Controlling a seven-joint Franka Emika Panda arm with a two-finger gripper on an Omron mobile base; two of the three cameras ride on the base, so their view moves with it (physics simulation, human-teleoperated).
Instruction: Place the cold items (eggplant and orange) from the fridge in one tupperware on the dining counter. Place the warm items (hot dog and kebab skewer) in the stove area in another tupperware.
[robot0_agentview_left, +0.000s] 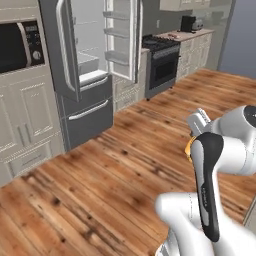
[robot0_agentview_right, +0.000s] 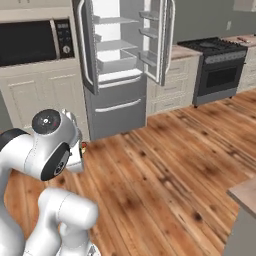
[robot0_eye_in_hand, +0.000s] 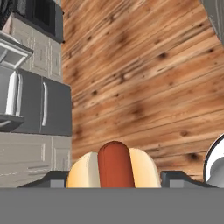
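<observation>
While the claw (robot0_eye_in_hand: 114, 177) grips the hot dog (robot0_eye_in_hand: 113, 165) at lower centre, a jolt over the wooden floor (robot0_eye_in_hand: 148, 78) risks dropping it.

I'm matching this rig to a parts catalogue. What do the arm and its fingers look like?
The arm is glossy white with rounded, tubular links. A black strip runs down one link, and a dark round joint cap with a small red mark sits on another. The orange-yellow bit beside the arm is the held hot dog's bun. The fingers are small, dark grey and blocky.

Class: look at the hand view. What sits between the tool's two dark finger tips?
The hot dog, a reddish sausage in a pale bun, sits between the tool tips, seen in the hand view.
</observation>
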